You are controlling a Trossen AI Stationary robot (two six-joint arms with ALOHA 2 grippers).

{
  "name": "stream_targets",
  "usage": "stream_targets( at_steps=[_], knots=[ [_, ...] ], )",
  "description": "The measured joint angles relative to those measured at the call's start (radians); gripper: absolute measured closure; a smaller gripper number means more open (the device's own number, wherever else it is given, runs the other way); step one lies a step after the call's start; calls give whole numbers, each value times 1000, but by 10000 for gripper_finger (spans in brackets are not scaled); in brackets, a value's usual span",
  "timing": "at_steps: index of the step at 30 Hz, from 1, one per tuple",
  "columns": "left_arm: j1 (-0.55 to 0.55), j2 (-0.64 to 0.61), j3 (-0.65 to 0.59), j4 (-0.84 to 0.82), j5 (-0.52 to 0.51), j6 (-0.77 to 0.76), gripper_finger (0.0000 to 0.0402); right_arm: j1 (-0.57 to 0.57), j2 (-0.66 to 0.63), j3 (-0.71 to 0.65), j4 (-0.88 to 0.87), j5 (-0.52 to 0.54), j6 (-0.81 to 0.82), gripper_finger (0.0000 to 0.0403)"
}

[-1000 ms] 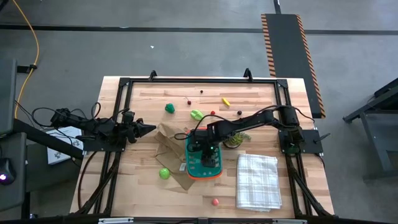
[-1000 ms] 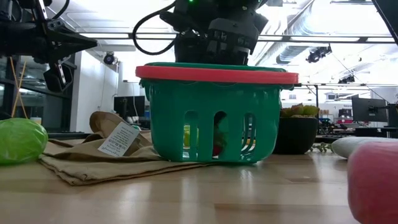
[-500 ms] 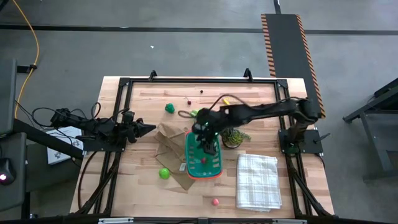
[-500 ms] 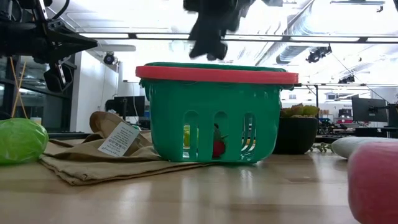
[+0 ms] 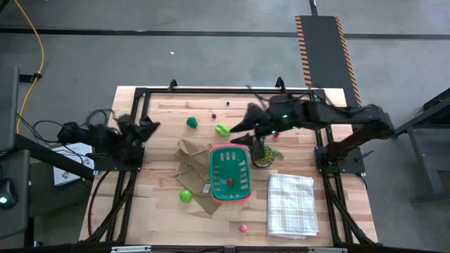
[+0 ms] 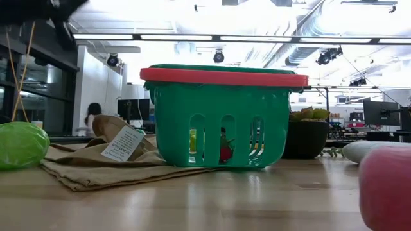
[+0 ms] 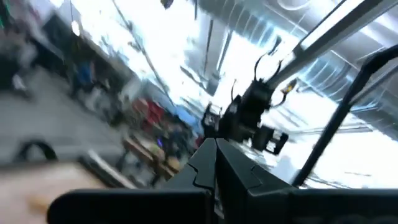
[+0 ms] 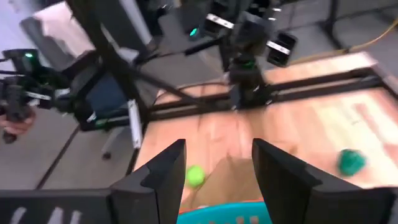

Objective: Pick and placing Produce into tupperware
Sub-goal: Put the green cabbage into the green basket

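Observation:
The teal tupperware [image 5: 230,173] with an orange rim stands mid-table on the brown paper bag's near end, with a red piece [image 5: 228,183] inside. Produce lies around it: a dark green piece [image 5: 191,122], a light green leafy piece [image 5: 222,129], a green ball [image 5: 185,196], a pink ball [image 5: 243,228] and a tiny red ball [image 5: 212,114]. My right gripper [image 8: 214,180] hangs open and empty, high over the table just beyond the tupperware's far rim [image 8: 230,215]. My left gripper [image 7: 214,149] is shut and empty at the table's left edge [image 5: 153,125], tilted upward.
A brown paper bag [image 5: 193,158] lies left of the tupperware and partly under it. A spiky potted plant [image 5: 264,153] stands at the tupperware's far right corner. A white checked cloth [image 5: 290,204] lies near right. A black frame rail [image 5: 225,90] runs along the far edge.
My right gripper has risen out of the tupperware, gone toward the far edge and tipped from pointing down to nearly level; a red piece now lies in the tupperware. My left gripper has lifted at the left edge, tipped upward and rolled.

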Motion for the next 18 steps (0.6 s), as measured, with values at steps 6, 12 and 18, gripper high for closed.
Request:
stream_targets(
  at_steps=[6, 12, 18],
  knots=[
    [0, 73, 325, -349, -2, 186, 401, -48, -68, -2, -168, 52, 1, 229],
    [0, 324, 751, -749, -11, 301, 401, -89, -91, -2, -260, 62, 17, 232],
    [0, 625, 1187, -1167, -69, 373, 386, -106, -126, -3, -272, 69, 2, 261]
  ],
)
